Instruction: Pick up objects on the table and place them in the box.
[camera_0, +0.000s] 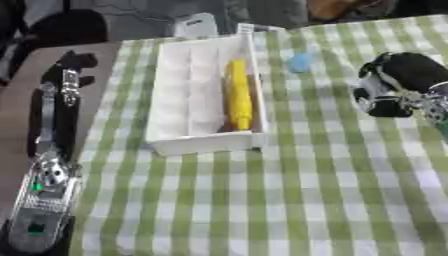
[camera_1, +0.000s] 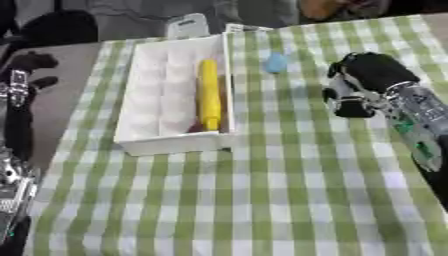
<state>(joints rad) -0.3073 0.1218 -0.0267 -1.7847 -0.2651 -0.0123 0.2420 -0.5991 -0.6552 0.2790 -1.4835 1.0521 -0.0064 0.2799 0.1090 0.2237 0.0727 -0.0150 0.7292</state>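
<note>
Checked cloth (camera_0: 262, 200); long yellow object (camera_0: 238, 95) in white box (camera_0: 175, 100).

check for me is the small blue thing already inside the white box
No, the small blue thing lies on the checked cloth to the right of the white box, which holds a long yellow object.

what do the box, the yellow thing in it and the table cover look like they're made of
Box: probably matte white plastic or foam; thick plain walls, no shine.
Yellow thing: a smooth stick of even colour, perhaps plastic; too blurred to be sure.
Cover: green and white checked cloth, lying soft and flat with a matte surface.
</note>
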